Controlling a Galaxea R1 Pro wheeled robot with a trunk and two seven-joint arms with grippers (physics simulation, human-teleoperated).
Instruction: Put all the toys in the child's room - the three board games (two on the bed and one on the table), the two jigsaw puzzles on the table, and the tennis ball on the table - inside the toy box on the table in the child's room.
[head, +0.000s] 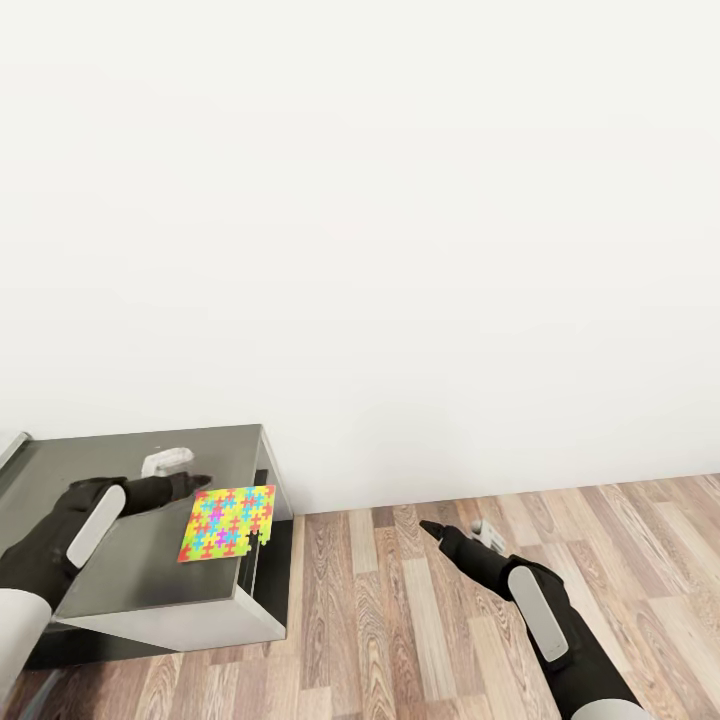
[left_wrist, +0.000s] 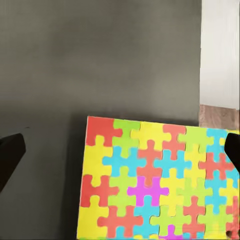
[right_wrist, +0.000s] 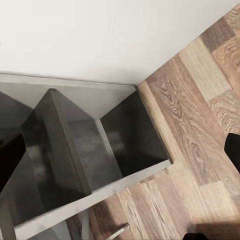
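Observation:
One jigsaw puzzle (head: 228, 522) of neon interlocking pieces lies flat near the right front corner of the table's dark grey top (head: 120, 460). My left gripper (head: 188, 470) hovers open just behind and left of it. In the left wrist view the puzzle (left_wrist: 155, 180) lies between and below the spread fingertips (left_wrist: 10, 155), with nothing held. My right gripper (head: 455, 527) hangs open over the wood floor, right of the table. The toy box, board games, tennis ball and bed are out of view.
A plain white wall (head: 400, 200) runs behind the table. The right wrist view looks into the table's open side compartments (right_wrist: 80, 145) and the plank floor (right_wrist: 200, 100). Open floor (head: 420, 620) stretches right of the table.

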